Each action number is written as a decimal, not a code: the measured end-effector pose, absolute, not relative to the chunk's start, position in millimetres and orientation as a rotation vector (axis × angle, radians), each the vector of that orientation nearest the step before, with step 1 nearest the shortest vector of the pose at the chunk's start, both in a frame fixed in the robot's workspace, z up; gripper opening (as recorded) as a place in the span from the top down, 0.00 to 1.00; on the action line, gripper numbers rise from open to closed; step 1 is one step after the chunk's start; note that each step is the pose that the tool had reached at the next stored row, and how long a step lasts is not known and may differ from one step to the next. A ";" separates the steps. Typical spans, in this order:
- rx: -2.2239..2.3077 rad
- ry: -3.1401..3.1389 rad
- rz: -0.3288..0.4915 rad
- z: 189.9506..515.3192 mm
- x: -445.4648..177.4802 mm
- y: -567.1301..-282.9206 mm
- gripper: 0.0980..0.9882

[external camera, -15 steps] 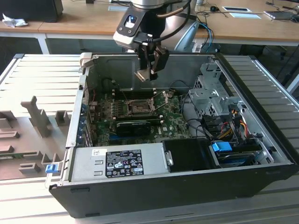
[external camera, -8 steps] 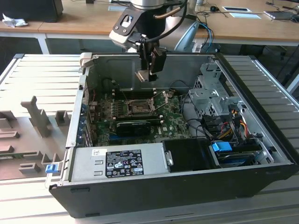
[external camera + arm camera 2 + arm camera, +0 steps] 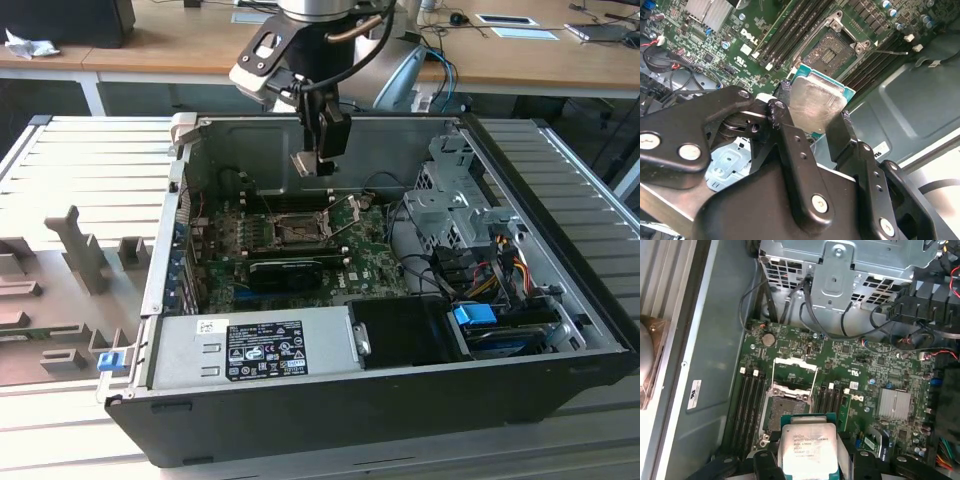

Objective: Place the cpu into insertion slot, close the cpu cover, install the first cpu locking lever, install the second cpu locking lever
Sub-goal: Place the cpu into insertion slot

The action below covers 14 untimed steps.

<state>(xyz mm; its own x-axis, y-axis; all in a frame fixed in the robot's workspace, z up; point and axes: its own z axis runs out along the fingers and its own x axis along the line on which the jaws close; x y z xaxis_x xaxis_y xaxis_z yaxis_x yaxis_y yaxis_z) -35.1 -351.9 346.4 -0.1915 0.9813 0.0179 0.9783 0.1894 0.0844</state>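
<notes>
Plainly, the work is at its first step, with none of the four finished. The gripper point(image 3: 812, 114) is clenched on the cpu point(image 3: 807, 446), its two black fingers point(image 3: 785, 107) pressing on opposite edges so the silvery face shows between them in both wrist views. The chip hangs in the air above the green motherboard point(image 3: 860, 352), apart from the insertion slot point(image 3: 787, 412), which lies bare and dark between the banks of memory slots point(image 3: 750, 400). The cpu cover point(image 3: 795, 363) is swung open on the side of the socket toward the drive cage point(image 3: 840, 270), so it has yet to be closed, and I judge neither locking lever fastened. In the exterior view the arm reaches down from above into the open computer case point(image 3: 560, 300), its wrist near the far wall, the gripper point(image 3: 318, 165) pointing downward with the cpu point(image 3: 305, 163) above the socket point(image 3: 292, 232).
</notes>
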 end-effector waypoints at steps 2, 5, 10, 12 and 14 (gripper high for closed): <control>1.972 2.391 0.118 344.6 -35.1 -351.9 0.52; 1.973 2.392 0.117 342.1 -35.1 -351.9 0.52; 1.973 2.392 0.117 337.0 -35.1 -351.9 0.52; 1.974 2.391 0.117 334.6 -35.1 -351.9 0.52; 1.974 2.391 0.117 333.2 -35.1 -351.9 0.52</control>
<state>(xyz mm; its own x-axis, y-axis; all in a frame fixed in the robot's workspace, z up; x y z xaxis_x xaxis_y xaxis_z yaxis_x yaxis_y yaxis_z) -35.1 -351.9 333.2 -0.1903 0.9816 0.0182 0.9786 0.1882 0.0829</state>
